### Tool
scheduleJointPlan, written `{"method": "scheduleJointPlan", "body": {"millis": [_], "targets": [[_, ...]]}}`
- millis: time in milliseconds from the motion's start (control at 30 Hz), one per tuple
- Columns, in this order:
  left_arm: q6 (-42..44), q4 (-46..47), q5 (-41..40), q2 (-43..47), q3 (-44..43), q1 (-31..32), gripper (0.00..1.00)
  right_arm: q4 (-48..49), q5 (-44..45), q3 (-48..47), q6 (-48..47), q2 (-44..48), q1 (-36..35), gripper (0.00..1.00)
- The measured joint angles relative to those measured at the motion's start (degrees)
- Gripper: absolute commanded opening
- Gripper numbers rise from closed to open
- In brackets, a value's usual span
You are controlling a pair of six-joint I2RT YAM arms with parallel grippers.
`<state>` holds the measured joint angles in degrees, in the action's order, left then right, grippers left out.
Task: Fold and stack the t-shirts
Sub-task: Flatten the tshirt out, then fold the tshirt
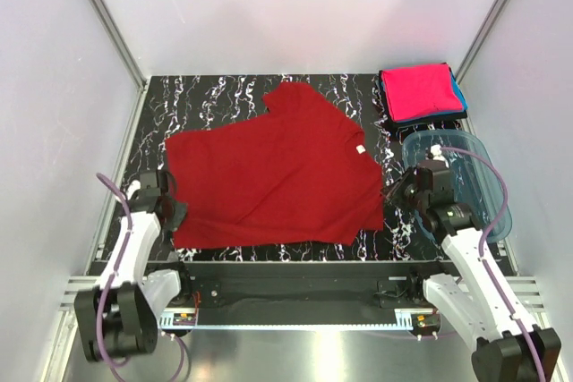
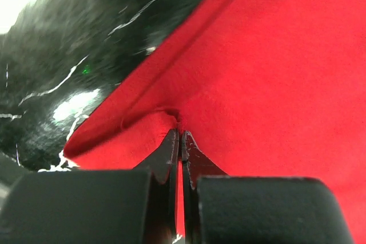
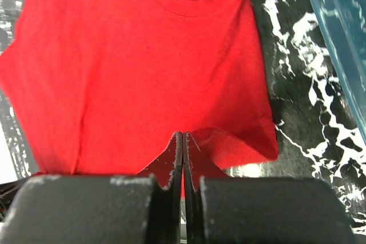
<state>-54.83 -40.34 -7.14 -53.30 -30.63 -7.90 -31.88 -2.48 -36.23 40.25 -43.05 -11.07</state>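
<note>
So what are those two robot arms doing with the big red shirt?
Looks like they're starting a fold. The red t-shirt lies spread on the table, and the left gripper and right gripper each pinch a near corner. A folded pink t-shirt sits on a blue t-shirt far right, behind a see-through tub.

Left gripper (image 1: pixel 179 214): at 8 o'clock, pinched tight on dark red t-shirt (image 1: pixel 277 167).
Right gripper (image 1: pixel 392 193): at 4 o'clock, likewise pinched on it.
</note>
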Motion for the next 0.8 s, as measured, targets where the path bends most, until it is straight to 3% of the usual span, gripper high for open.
{"method": "scheduleJointPlan", "body": {"millis": [233, 500, 800], "targets": [[-3.96, 1.27, -2.19, -3.74, 1.22, -0.04, 0.00, 1.38, 1.99, 0.46, 0.20, -2.73, 0.00, 0.00], [-4.92, 1.44, -7.65, -1.75, 0.59, -0.04, 0.00, 4.24, 4.52, -7.34, -3.76, -21.55, 0.00, 0.00], [-4.59, 1.38, -9.64, -5.20, -3.19, -0.11, 0.00, 4.07, 4.90, -21.05, -9.99, -35.23, -0.02, 0.00]]}}
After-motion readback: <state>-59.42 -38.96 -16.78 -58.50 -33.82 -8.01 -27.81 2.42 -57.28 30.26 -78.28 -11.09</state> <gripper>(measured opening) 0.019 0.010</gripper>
